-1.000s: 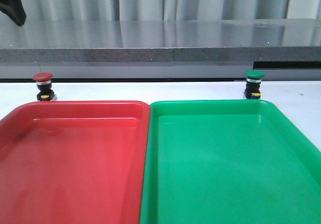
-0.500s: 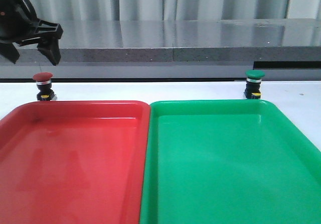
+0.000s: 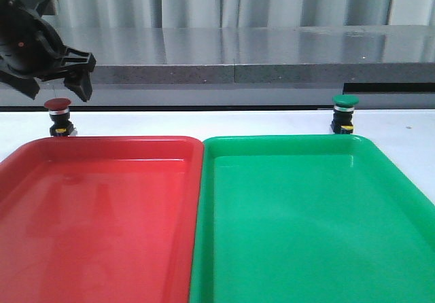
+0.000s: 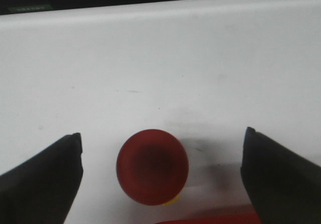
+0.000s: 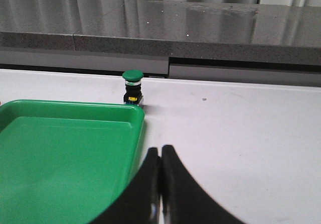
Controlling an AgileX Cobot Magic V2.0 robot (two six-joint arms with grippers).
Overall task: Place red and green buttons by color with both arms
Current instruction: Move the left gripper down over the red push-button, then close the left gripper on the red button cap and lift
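Observation:
The red button (image 3: 58,116) stands on the white table behind the red tray's far left corner. My left gripper (image 3: 57,87) hangs open just above it, one finger on each side; in the left wrist view the dark red cap (image 4: 152,166) lies between the wide-open fingers (image 4: 47,179), not touched. The green button (image 3: 344,113) stands behind the green tray's far right corner and shows in the right wrist view (image 5: 133,87). My right gripper (image 5: 161,151) is shut and empty, high by the green tray's right rim, out of the front view.
The red tray (image 3: 27,155) and the green tray (image 3: 380,155) lie side by side and fill the near table. A grey ledge (image 3: 231,72) runs along the back, close behind both buttons.
My left gripper has come in from the upper left and moved down and right until it hangs over the red button. The buttons have not moved.

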